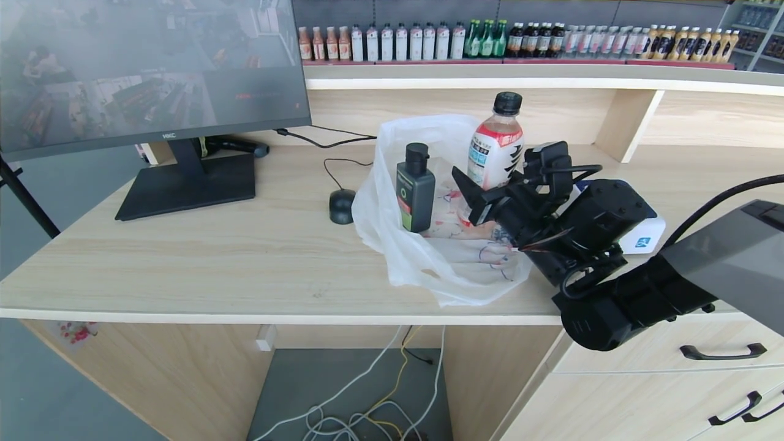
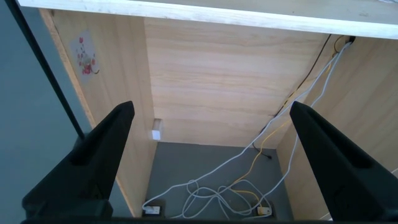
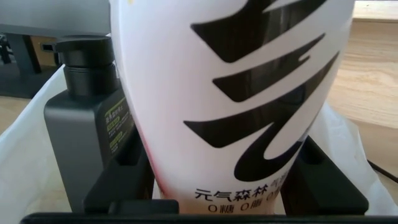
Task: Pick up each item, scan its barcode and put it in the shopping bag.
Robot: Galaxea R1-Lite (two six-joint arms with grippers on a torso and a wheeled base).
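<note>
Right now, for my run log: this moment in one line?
right pincer: shut on drink bottle | drink bottle: upright in bag | dark bottle: in bag | left pincer: open, below desk

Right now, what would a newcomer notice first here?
The right gripper, shut on a clear drink bottle with a black cap and white-and-pink label, holds it upright in the mouth of the open white plastic shopping bag in the middle of the wooden counter. Beside it in the bag stands a dark grey rectangular bottle with a black cap. The left gripper hangs open below the counter, facing loose cables on the floor.
</note>
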